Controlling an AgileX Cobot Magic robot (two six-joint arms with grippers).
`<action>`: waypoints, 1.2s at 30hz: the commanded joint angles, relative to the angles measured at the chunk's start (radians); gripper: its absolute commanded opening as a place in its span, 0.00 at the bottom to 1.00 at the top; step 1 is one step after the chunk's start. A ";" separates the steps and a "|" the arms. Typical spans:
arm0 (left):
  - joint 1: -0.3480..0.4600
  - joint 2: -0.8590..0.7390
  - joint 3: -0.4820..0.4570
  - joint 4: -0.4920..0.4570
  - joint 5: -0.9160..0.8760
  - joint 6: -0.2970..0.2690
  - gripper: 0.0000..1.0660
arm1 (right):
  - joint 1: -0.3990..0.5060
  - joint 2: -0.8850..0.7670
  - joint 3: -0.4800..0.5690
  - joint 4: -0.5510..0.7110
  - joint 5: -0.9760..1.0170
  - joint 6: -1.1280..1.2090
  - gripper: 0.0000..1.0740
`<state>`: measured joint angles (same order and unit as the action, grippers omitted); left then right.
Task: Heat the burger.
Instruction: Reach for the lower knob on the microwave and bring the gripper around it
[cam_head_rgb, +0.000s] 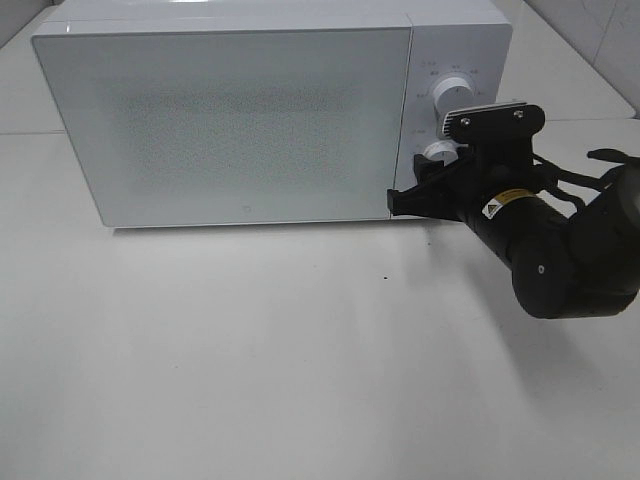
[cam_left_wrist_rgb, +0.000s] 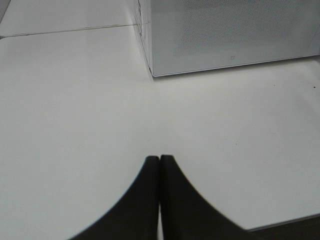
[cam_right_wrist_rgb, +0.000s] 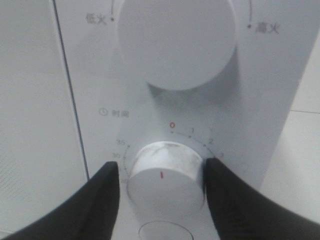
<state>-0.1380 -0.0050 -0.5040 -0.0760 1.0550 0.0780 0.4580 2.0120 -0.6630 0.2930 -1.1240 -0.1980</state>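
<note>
The burger is not to be seen in any view; I judge it sits inside the white microwave (cam_head_rgb: 230, 120), behind the closed door of frosted, finely dotted glass, so the move in hand concerns the timer knob (cam_right_wrist_rgb: 165, 180) on the control panel. This knob is a short smooth white plastic cylinder, a little scuffed grey on its rim, and its axis points straight out of the panel toward the right gripper (cam_right_wrist_rgb: 162, 167). Its red mark stands near the red 0 of the printed scale. The black, curved fingers (cam_right_wrist_rgb: 107, 190) lie one on each side of the knob: one seems to touch the rim and the other shows a thin gap, so I judge they are not yet clamped on it. The larger round power knob (cam_right_wrist_rgb: 175, 40) sits above, untouched. The left gripper (cam_left_wrist_rgb: 160, 159) is well apart over the matte white table (cam_head_rgb: 250, 350), its fingers pressed together on nothing
</note>
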 joint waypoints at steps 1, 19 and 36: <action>0.002 -0.009 0.003 -0.001 -0.015 -0.009 0.00 | -0.004 -0.009 -0.029 -0.040 -0.076 -0.017 0.39; 0.002 -0.009 0.003 -0.001 -0.015 -0.009 0.00 | -0.004 -0.009 -0.029 -0.037 -0.057 0.191 0.00; 0.002 -0.009 0.003 -0.001 -0.015 -0.009 0.00 | -0.004 -0.009 -0.029 -0.026 -0.088 1.395 0.00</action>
<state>-0.1380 -0.0050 -0.5040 -0.0760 1.0550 0.0770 0.4570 2.0130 -0.6600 0.2910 -1.1350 1.1010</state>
